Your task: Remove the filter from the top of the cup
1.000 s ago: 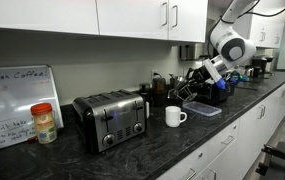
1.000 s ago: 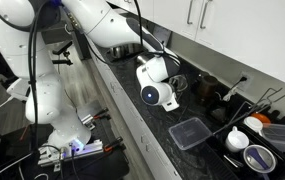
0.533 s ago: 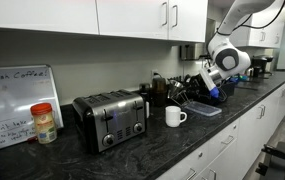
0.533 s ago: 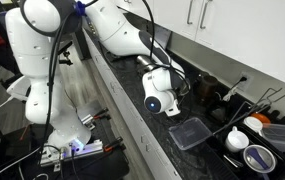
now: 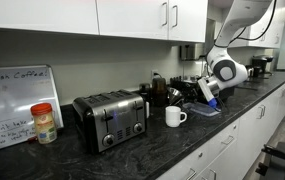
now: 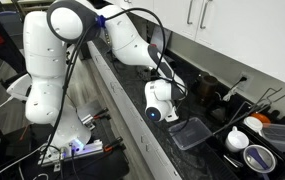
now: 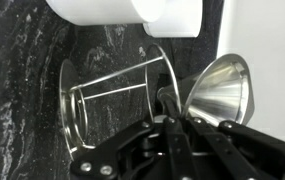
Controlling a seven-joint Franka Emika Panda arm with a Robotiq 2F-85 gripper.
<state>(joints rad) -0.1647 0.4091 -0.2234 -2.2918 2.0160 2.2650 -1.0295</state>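
The cup (image 5: 174, 116) is a small white mug standing on the dark counter, with nothing on top of it. It also shows at the top edge of the wrist view (image 7: 132, 12). My gripper (image 5: 195, 96) is just beside the cup and low over the counter. In the wrist view my gripper (image 7: 167, 112) is shut on the filter (image 7: 220, 88), a silvery metal funnel with a wire ring stand. The filter is held clear of the cup. In an exterior view my wrist (image 6: 157, 100) hides both cup and filter.
A silver toaster (image 5: 110, 118), a red-lidded jar (image 5: 44, 123) and a whiteboard (image 5: 17, 85) stand further along the counter. A clear plastic tray (image 6: 189, 132) lies next to my gripper, with white bowls (image 6: 238, 139) beyond. Dark coffee gear (image 5: 160, 88) lines the wall.
My arm has come down toward the counter beside the cup, with the filter still in the gripper. The cup has not moved.
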